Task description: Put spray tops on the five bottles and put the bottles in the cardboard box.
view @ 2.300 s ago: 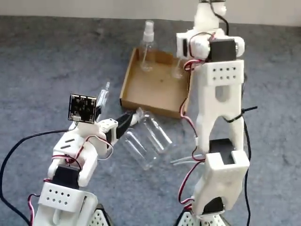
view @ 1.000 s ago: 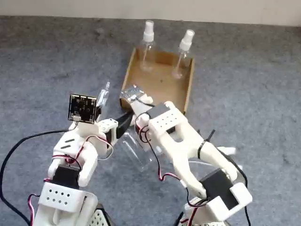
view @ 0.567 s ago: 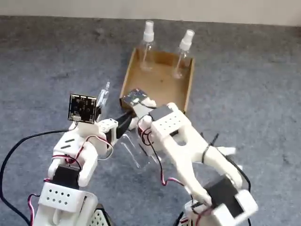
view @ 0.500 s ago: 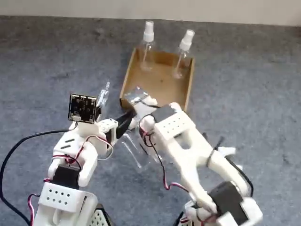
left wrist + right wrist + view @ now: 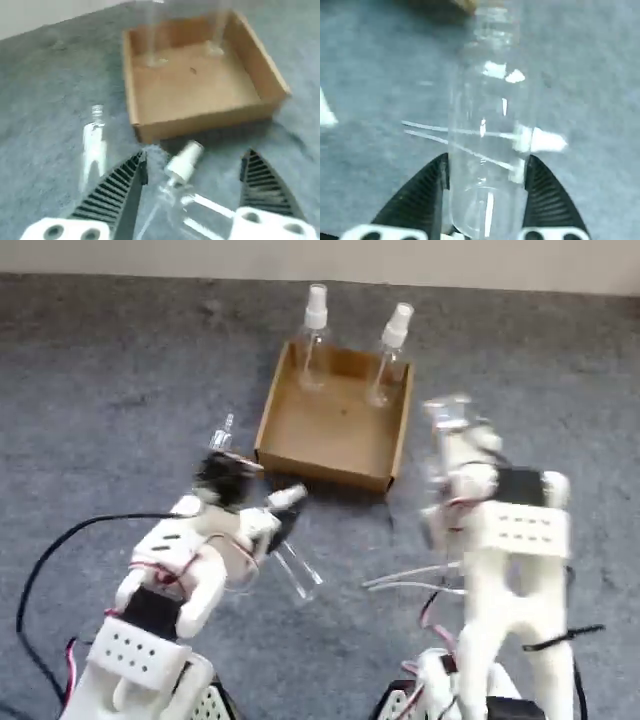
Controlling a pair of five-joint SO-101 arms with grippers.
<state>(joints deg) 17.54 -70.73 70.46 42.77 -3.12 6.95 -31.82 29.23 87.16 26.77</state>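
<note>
The cardboard box (image 5: 325, 466) holds two upright bottles with spray tops (image 5: 313, 335) (image 5: 388, 352) at its far side. My right gripper (image 5: 458, 445), raised to the right of the box, is shut on a clear uncapped bottle (image 5: 490, 120). In front of the box my left gripper (image 5: 192, 192) stands open over a lying bottle (image 5: 298, 568); a loose white spray top (image 5: 183, 161) sits between the fingers. An uncapped bottle (image 5: 94, 146) is on the carpet left of the box (image 5: 210, 119).
Loose spray tops with long tubes (image 5: 405, 582) lie on the grey carpet in front of the right arm; one spray top (image 5: 542, 141) shows under the held bottle. Open carpet lies to the left and right of the box.
The right arm swung from the middle of the table to the right, lifting a clear bottle off the carpet. The left arm turned and lowered over the remaining lying bottle.
</note>
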